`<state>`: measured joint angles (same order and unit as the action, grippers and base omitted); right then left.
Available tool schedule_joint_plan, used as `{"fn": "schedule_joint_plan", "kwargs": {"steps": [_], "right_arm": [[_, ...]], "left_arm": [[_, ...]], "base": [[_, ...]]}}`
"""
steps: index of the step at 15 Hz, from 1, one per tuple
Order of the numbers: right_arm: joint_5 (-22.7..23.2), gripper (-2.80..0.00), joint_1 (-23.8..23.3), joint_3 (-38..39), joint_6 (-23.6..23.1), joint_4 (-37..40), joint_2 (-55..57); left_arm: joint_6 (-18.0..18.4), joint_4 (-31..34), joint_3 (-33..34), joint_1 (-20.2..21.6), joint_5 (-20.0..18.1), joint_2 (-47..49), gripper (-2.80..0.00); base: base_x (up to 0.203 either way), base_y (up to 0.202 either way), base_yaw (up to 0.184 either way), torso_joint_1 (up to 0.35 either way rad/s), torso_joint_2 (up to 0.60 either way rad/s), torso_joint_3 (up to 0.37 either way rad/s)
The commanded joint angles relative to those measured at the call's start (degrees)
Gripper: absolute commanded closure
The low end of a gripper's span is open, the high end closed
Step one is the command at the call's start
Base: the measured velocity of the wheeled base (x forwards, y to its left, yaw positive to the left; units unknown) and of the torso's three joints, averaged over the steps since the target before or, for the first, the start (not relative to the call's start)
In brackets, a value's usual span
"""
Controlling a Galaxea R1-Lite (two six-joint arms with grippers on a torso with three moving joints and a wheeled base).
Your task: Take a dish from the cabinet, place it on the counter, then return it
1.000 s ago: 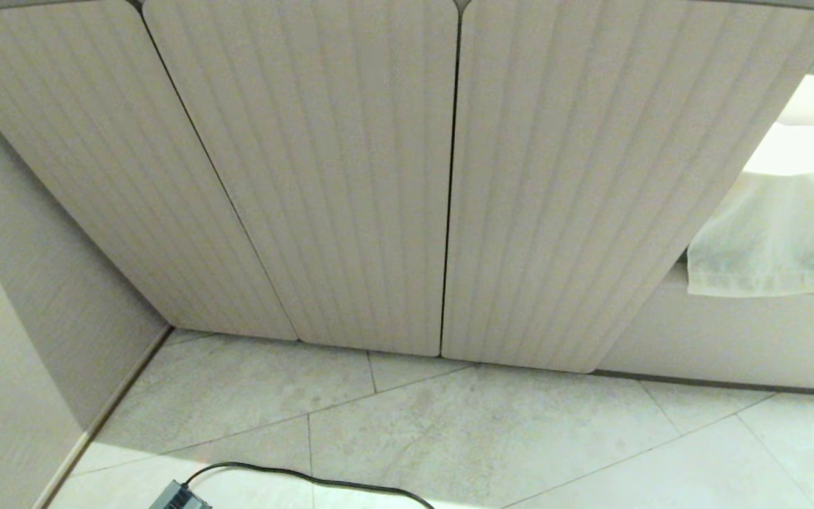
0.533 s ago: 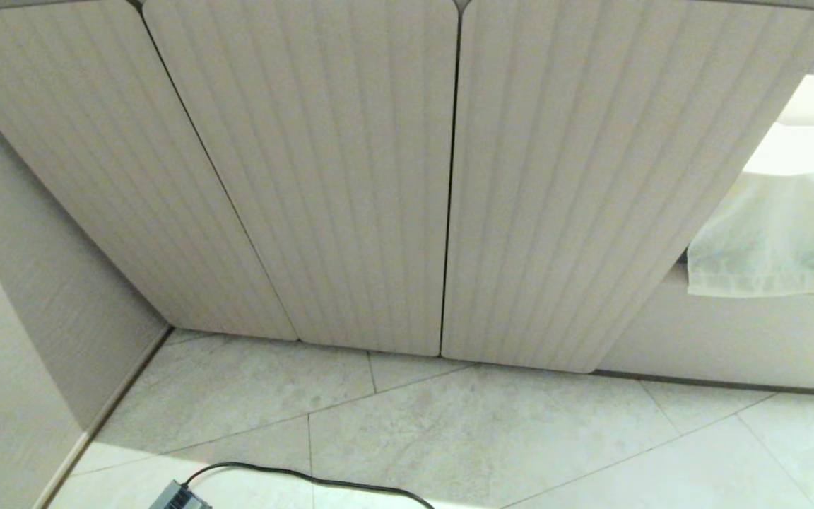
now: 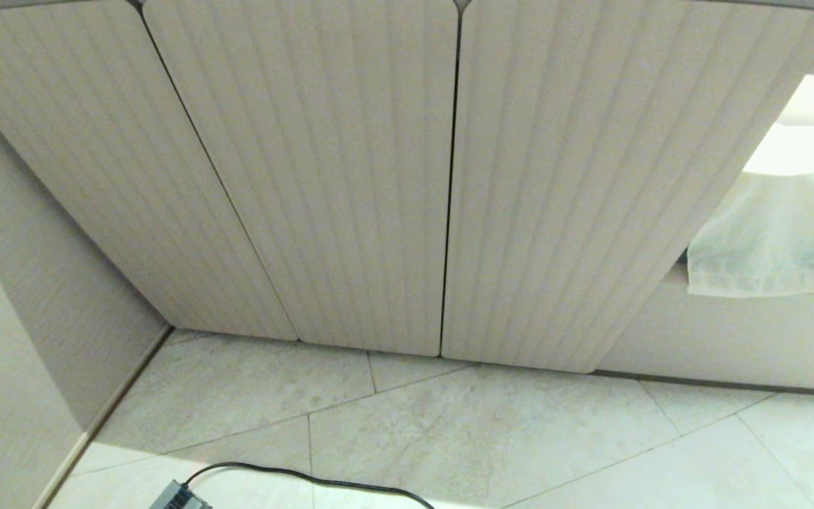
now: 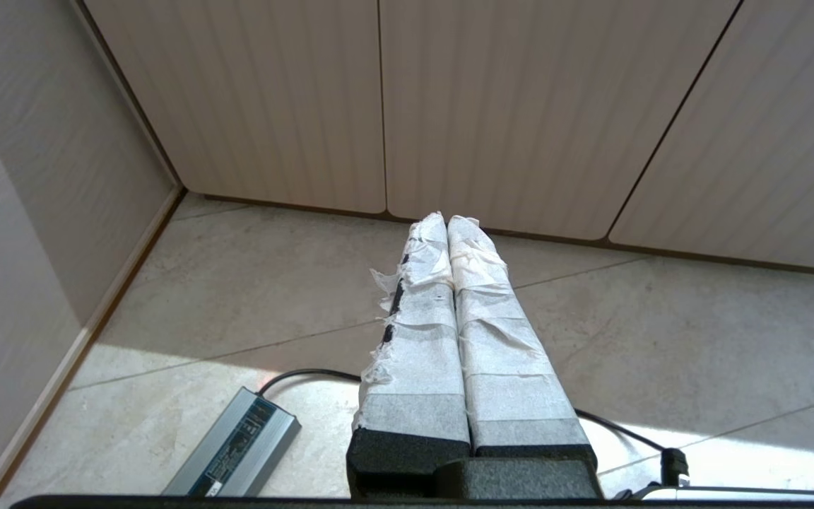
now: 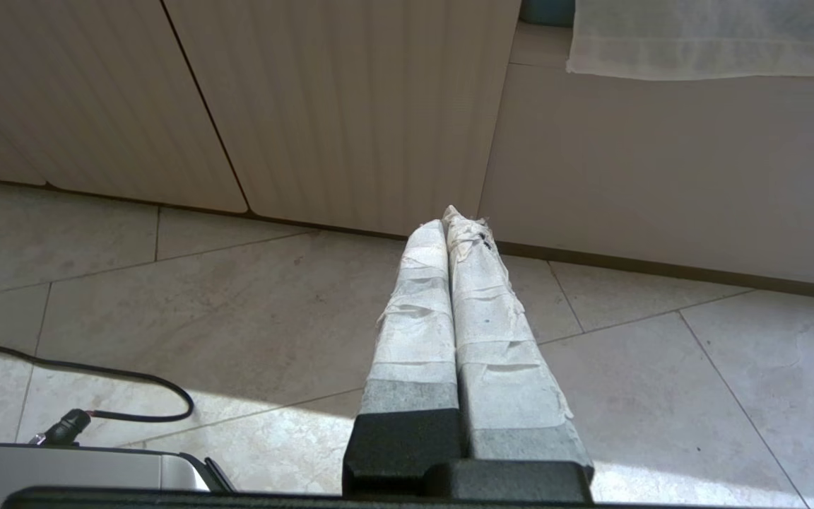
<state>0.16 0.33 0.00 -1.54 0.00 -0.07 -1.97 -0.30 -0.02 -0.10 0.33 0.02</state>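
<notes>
The cabinet (image 3: 350, 177) fills the head view with three pale beige ribbed doors, all closed; it also shows in the left wrist view (image 4: 506, 106) and the right wrist view (image 5: 350, 106). The dish and the counter are out of view. My left gripper (image 4: 447, 220) hangs low over the floor tiles, its tape-wrapped fingers pressed together and holding nothing. My right gripper (image 5: 447, 223) hangs the same way, shut and empty, pointing at the base of the cabinet. Neither arm shows in the head view.
A grey power adapter (image 4: 237, 445) with a black cable (image 3: 308, 479) lies on the tiled floor in front of the doors. A beige wall (image 3: 18, 304) closes the left side. A white cloth (image 3: 774, 240) hangs over a ledge at the right.
</notes>
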Motion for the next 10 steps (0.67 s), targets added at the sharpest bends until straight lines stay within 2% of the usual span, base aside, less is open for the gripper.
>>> {"fn": "schedule_joint_plan", "kwargs": {"steps": [1, 10], "right_arm": [[0.02, 0.0, 0.02, 0.0, -0.04, -0.09, 0.07], [0.02, 0.0, 0.02, 0.0, 0.0, 0.0, 0.07]], "left_arm": [[-0.05, -0.05, 0.02, 0.01, 0.02, -0.02, 0.0], [-0.04, -0.04, -0.06, 0.01, 0.02, -0.02, 0.0]], "base": [[0.0, 0.0, 0.0, 0.0, 0.0, 0.0], [0.0, 0.0, 0.0, 0.0, 0.0, 0.0]]}}
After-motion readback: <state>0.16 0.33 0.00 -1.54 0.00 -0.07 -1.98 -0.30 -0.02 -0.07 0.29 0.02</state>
